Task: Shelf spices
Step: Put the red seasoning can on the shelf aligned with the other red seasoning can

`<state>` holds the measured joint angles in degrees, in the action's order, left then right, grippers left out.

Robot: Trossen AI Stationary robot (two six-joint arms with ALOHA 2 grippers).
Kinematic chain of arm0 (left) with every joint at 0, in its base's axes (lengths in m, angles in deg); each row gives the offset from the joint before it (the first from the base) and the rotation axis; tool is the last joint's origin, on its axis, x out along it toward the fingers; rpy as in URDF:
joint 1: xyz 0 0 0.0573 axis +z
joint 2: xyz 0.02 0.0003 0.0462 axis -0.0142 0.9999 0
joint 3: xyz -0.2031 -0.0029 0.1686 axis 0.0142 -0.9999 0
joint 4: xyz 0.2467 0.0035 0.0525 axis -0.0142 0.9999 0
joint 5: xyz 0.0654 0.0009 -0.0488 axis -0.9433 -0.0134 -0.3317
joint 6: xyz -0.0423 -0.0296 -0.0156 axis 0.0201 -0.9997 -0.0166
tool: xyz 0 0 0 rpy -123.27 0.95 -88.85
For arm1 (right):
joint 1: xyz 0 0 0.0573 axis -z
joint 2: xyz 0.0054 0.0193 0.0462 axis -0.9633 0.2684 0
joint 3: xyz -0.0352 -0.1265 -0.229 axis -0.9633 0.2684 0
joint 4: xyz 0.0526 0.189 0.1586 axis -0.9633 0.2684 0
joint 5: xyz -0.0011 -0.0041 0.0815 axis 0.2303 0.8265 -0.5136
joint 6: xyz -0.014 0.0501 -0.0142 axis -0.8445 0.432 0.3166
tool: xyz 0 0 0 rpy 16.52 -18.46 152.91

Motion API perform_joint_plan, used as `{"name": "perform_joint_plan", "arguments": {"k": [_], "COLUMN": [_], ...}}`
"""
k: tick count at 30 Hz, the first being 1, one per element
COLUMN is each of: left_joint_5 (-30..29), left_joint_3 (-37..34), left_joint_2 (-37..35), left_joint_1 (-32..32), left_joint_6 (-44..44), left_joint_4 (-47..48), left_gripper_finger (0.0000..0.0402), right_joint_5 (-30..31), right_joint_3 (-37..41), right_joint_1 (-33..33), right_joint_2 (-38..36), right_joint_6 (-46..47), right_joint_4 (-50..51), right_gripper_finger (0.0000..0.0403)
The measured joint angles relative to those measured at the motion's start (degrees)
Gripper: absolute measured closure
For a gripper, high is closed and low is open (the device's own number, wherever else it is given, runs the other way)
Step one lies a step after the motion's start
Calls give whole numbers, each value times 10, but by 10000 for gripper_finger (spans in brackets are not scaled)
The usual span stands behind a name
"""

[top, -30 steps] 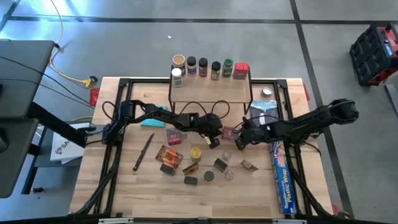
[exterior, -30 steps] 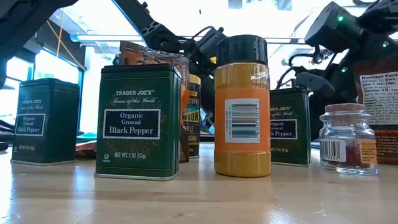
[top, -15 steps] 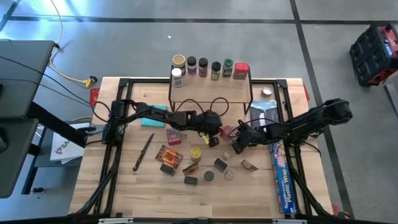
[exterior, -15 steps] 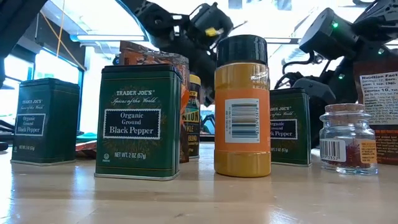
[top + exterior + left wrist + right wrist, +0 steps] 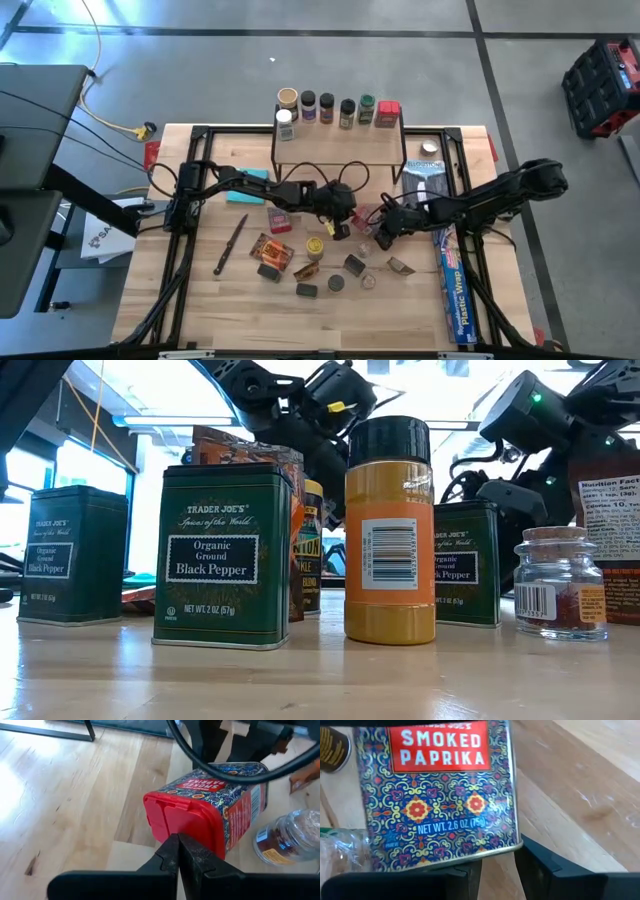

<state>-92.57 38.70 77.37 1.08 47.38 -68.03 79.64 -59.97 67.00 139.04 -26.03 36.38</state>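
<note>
Two claws are converging on the smoked paprika tin, lying on the table in front of the shelf. My right gripper is at its base, part open, not visibly grasping; my left gripper, clenched empty, is nudging its lid. Next I'm needing a firm squeeze, then a lift.

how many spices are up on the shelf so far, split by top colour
On the shelf:
tan-lid jar: 1
white-lid jar: 1
black-lid jars: 3
green-lid jar: 1
red box: 1
total: 7
</note>
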Motion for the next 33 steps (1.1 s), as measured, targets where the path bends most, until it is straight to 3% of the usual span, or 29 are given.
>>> {"name": "perform_joint_plan", "arguments": {"k": [11, 17, 25, 28, 33], "left_joint_5": [-13, -15, 17, 50, 46], "left_joint_3": [0, 0, 0, 0, 0], "left_joint_2": [0, 0, 24, 39, 42], "left_joint_1": [1, 1, 10, 12, 10], "left_joint_6": [6, 10, 15, 14, 11], "left_joint_4": [14, 43, 42, 30, 54], "left_gripper_finger": [401, 401, 401, 401, 401], "right_joint_5": [-71, -28, 13, 3, -7], "right_joint_3": [-5, -70, -70, -70, -70], "right_joint_1": [-2, -2, 12, 12, 12], "right_joint_2": [-41, -60, -59, -54, -29], "right_joint_6": [34, 29, 13, 11, 11], "right_joint_4": [80, 229, 210, 178, 178], "right_gripper_finger": [298, 314, 330, 332, 332]}}
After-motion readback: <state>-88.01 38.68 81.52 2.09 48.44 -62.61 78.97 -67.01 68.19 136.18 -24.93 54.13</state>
